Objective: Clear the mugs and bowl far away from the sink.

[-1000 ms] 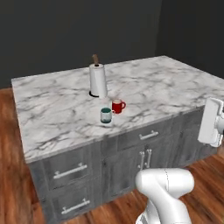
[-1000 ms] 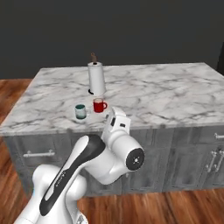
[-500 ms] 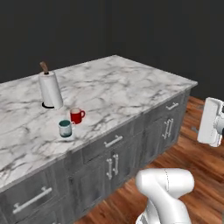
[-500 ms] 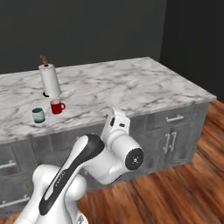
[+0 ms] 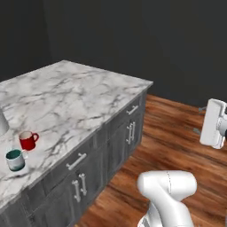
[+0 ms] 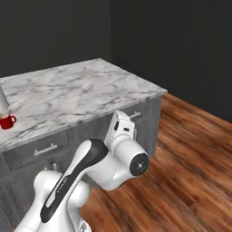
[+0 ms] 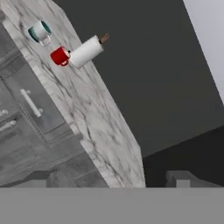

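Standing near the marble counter's (image 5: 75, 102) front edge were a red mug (image 5: 28, 140) and a grey mug (image 5: 15, 160); the gripper (image 7: 107, 177) was spread wide, empty.

The tabletop (image 5: 66, 102) is running off the left edge of the left base view, where a pale roll (image 5: 2, 123) is showing as a mere sliver. In the right base view the red mug (image 6: 6, 121) is sitting almost at the left edge, beside the same cut-off roll (image 6: 2, 100). In the hand view the grey mug (image 7: 40, 33) is appearing small, but its handle is showing.
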